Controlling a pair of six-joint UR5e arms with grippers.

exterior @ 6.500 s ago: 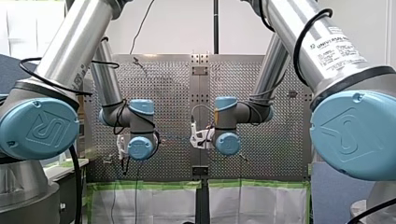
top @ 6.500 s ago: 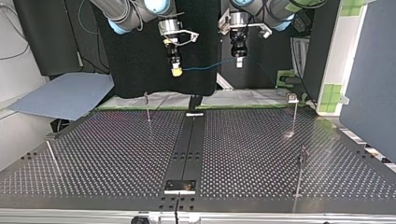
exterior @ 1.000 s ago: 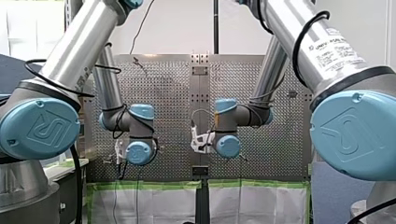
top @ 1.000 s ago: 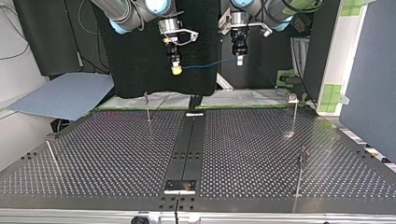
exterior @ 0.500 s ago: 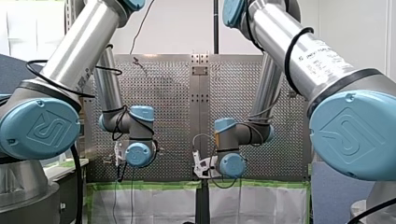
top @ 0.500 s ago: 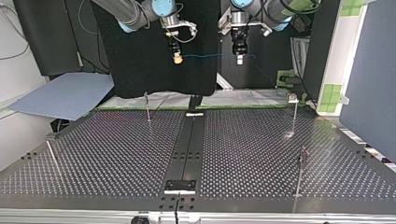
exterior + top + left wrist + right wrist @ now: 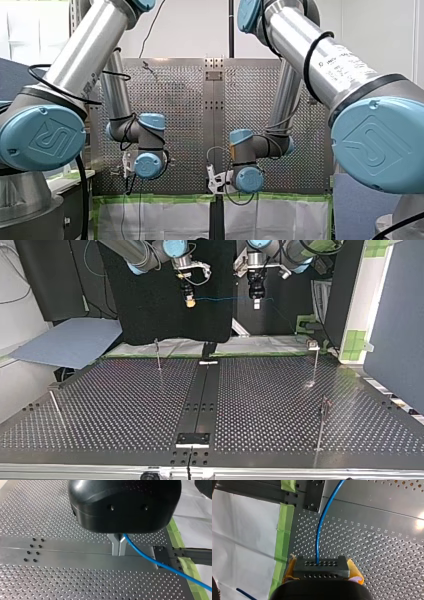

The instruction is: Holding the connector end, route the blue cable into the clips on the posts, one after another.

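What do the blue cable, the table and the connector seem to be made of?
The blue cable: smooth, slightly glossy sheath, likely plastic or rubber; it bends in a soft curve.
The table: bare metal, probably aluminium, matte grey with rows of drilled holes.
The connector: dark matte block with rows of small holes, probably moulded plastic.

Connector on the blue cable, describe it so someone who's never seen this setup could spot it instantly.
In the right wrist view, follow the blue cable over the perforated table to my right tool. It ends in the connector, clamped between yellow pads. It alone is a dark flat block with two rows of small holes.
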